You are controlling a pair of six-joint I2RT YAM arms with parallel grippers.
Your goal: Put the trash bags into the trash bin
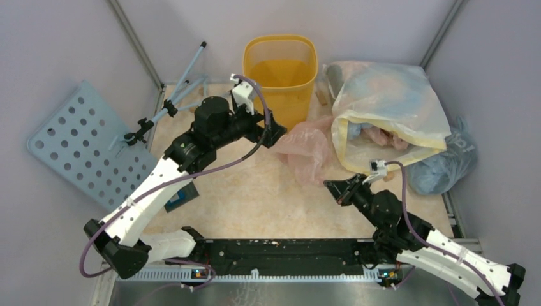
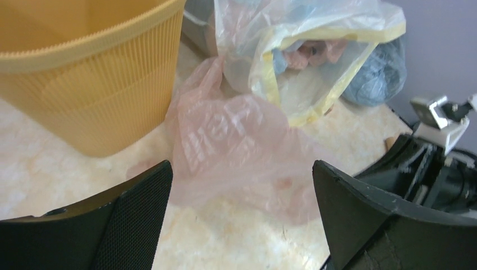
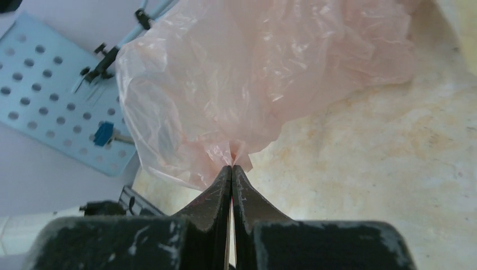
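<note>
The pale pink trash bag [image 1: 306, 145] is crumpled and partly lifted off the table, just right of the yellow-orange trash bin [image 1: 281, 69], which stands upright and holds nothing that I can see. My right gripper [image 1: 330, 185] is shut on the bag's near edge; in the right wrist view its tips [image 3: 232, 167] pinch a fold of the pink film [image 3: 253, 73]. My left gripper [image 1: 279, 132] is open and empty at the bag's left side, close to the bin. In the left wrist view its fingers [image 2: 135, 214] frame the bag [image 2: 230, 146], with the bin [image 2: 84, 73] to the left.
A large whitish-yellow sack [image 1: 383, 105] full of stuff lies right of the bin, with a grey-blue bag [image 1: 446, 159] beside it. A blue perforated board [image 1: 83, 143] and a thin stand [image 1: 178, 89] are at the left. A small dark item [image 1: 182, 197] lies by my left arm.
</note>
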